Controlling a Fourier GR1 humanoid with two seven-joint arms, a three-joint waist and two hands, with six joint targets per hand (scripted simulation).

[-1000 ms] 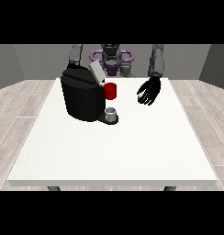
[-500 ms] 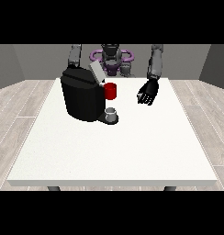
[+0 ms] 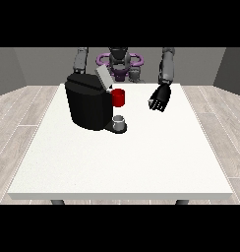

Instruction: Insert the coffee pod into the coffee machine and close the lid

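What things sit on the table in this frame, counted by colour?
Black: 1, the coffee machine
Red: 1, a red thing at the machine
Grey: 1, a grey thing on the machine's base; I cannot tell it for the pod
Total: 3

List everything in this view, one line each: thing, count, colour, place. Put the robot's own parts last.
Table: one, white, fills the middle of the view.
Coffee machine: one, black, on the table's far left part, its grey lid tilted up.
Red thing at the machine: one, red, on the machine's right side.
Grey thing: one, grey, on the machine's base, below the red thing.
Hand at the view's right: one, black, over the table right of the machine, holding nothing.
Other hand: hidden behind the machine.
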